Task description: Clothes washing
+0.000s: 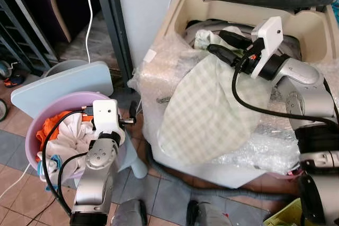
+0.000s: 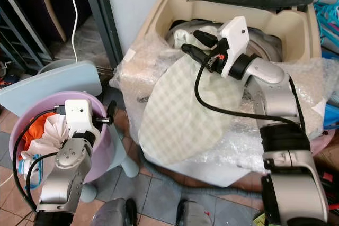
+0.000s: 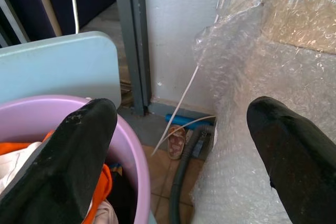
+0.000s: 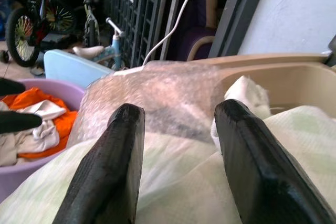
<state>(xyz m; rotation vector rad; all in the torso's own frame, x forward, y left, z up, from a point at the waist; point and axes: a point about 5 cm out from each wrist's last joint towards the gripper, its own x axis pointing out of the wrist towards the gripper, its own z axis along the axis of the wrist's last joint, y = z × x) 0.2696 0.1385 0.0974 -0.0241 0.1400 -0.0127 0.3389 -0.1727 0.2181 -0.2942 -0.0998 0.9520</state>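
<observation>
a person's feet (image 1: 164, 213) show at the lower edge of the head views, on a tiled floor (image 1: 159, 189). taking the washing machine (image 1: 296, 22) as landmark: its cream tub stands open, its front and top wrapped in bubble wrap (image 1: 153, 78). a pale green checked cloth (image 1: 206, 104) hangs from the tub rim down over the front. the right gripper (image 1: 214, 43) is at the rim, above the cloth's top edge. to the machine's left sits a purple laundry basket (image 1: 39, 117) holding orange and white clothes (image 1: 63, 130), with a pale blue board (image 1: 63, 86) behind it. the left gripper (image 1: 133, 116) hovers between basket and machine.

left wrist view: the left gripper's fingers (image 3: 79, 150) are spread wide and empty, one over the basket rim, the other against the bubble wrap. a grey hose (image 3: 181, 182) and a grey door post (image 3: 134, 40) stand by the white wall beside the machine.

right wrist view: the right gripper's fingers (image 4: 113, 166) are parted, resting on the cloth with fabric between them, not clenched. a bicycle (image 4: 31, 19) stands far beyond the basket.

judgement: loading is under way; the cloth is only partly in. next move calls for closing on the cloth and pushing it into the tub; the hanging weight could drag it out.
</observation>
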